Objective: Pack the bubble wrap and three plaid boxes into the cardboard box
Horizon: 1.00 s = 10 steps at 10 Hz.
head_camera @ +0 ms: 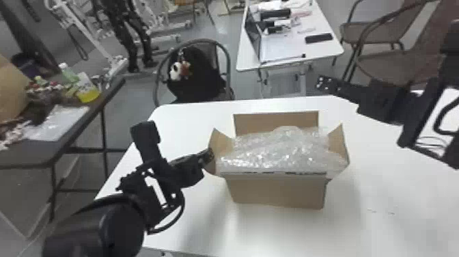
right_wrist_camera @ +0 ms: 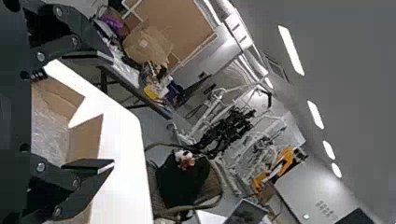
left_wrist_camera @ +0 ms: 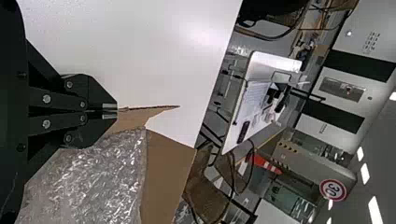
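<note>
Work surface: white table [head_camera: 392,177]. Beyond its far edge, a chair [head_camera: 227,68] carries a black bag [head_camera: 199,82] with a small plush hanging on it; farther right, a second table [head_camera: 329,56] bears a laptop [head_camera: 253,37]. Off to the left, a dark side table [head_camera: 73,143] holds a yellow item [head_camera: 88,95] among clutter. At the left side of the cardboard box [head_camera: 278,191], the left gripper [head_camera: 210,154] meets the left flap [head_camera: 222,141]; its fingers are narrow, tips together at the flap edge. Cardboard is pinched between them. The right gripper [head_camera: 321,83] hangs beyond the box on its right side, apart from it, fingers wide with nothing between them. Box sits upright on the table, opening upward, long axis running left to right in the head view. Far flap [head_camera: 275,121] stands up; left flap and right flap [head_camera: 338,141] splay outward. Box walls are plain brown. Bubble wrap [head_camera: 281,152] lies in the box mouth, spread along the same axis: clear, crinkled, glossy with white highlights, mounded above the near rim. What lies under it cannot be told.
</note>
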### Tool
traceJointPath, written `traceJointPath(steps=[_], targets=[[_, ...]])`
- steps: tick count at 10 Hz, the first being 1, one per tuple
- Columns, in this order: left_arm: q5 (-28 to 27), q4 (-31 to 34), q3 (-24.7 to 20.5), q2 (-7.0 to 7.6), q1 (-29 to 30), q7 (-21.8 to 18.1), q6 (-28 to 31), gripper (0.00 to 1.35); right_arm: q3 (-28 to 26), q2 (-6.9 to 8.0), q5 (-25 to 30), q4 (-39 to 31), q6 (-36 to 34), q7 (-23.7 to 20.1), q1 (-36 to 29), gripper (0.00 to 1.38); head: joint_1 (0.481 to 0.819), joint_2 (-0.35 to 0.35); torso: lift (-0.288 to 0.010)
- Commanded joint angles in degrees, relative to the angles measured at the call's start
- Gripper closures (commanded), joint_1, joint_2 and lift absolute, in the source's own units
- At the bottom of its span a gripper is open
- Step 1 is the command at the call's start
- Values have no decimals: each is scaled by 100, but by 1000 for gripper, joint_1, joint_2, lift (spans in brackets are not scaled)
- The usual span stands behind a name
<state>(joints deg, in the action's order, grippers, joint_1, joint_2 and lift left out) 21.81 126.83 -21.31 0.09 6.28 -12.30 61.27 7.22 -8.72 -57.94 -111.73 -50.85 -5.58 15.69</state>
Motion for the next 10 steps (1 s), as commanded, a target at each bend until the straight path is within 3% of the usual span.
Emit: traceJointPath(steps=[1, 3, 5, 8, 10], targets=[[34, 0, -40, -24, 49, 0, -62, 1219, -458, -165, 722, -587, -92, -233, -189, 119, 621, 294, -148], [60, 0, -58, -24, 75, 0, -115, 1219, -986, -305, 2454, -1615, 435, -505, -1024, 119, 615, 247, -148], [113, 0, -119, -24, 154, 0, -185, 1219, -1390, -33, 3632, -2204, 1402, -444, -2518, 121, 627, 154, -148], [210, 0, -269, -24, 339, -9, -291, 1219, -1460, 275, 4036, -1607, 4144, -119, -4302, 121, 695, 89, -148], [245, 0, -304, -24, 400, -9, -309, 1219, -1381, 503, 4326, -956, 5269, 110, -4706, 121, 695, 51, -148]])
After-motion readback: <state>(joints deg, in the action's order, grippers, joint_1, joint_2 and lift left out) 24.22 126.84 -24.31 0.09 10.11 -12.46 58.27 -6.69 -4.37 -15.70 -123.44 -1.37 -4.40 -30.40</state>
